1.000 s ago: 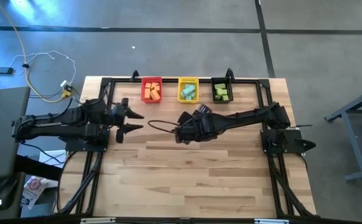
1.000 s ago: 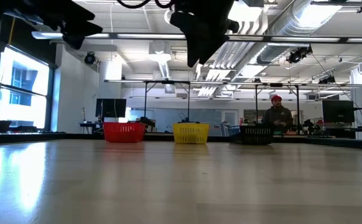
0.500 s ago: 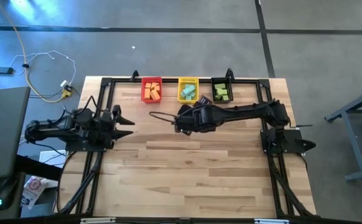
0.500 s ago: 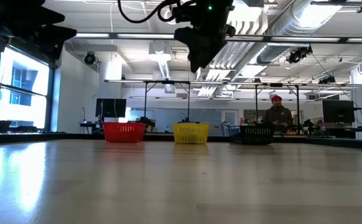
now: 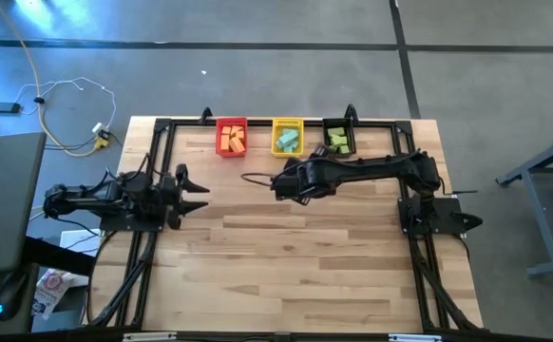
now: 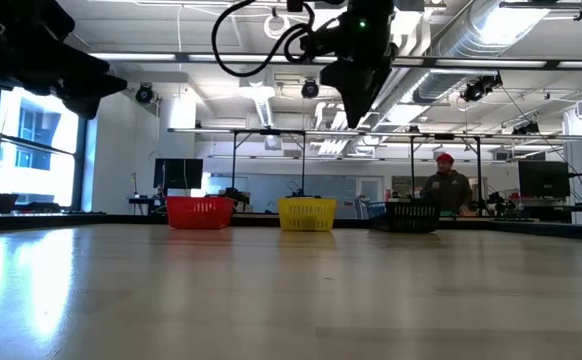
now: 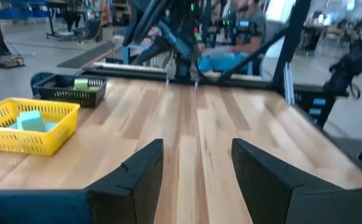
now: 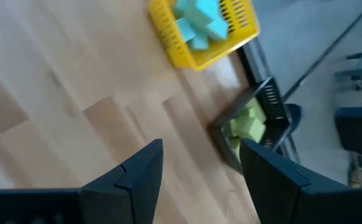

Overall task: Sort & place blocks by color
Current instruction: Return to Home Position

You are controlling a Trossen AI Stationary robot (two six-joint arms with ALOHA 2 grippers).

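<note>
Orange blocks [image 5: 231,141] lie in the red bin [image 5: 231,123], teal blocks [image 5: 288,142] in the yellow bin [image 5: 287,123], green blocks [image 5: 337,142] in the black bin [image 5: 337,123], all in a row at the table's far edge. My left gripper [image 5: 199,195] is open and empty over the table's left side. My right gripper [image 5: 278,185] is open and empty, raised above the table, a little nearer than the yellow bin. The right wrist view shows the teal blocks [image 8: 199,23] and the green blocks [image 8: 248,124]. The left wrist view shows the yellow bin [image 7: 25,124] and black bin [image 7: 69,89].
A black frame [image 5: 257,122] runs along the table's far edge and down both sides. The wood top [image 5: 286,256] is bare in the middle and near part. A person [image 6: 447,188] sits beyond the table's far edge.
My left arm has drawn back toward the table's left edge. My right gripper has moved toward the table's far edge and to the right, nearer the yellow bin. Both stay open and empty.
</note>
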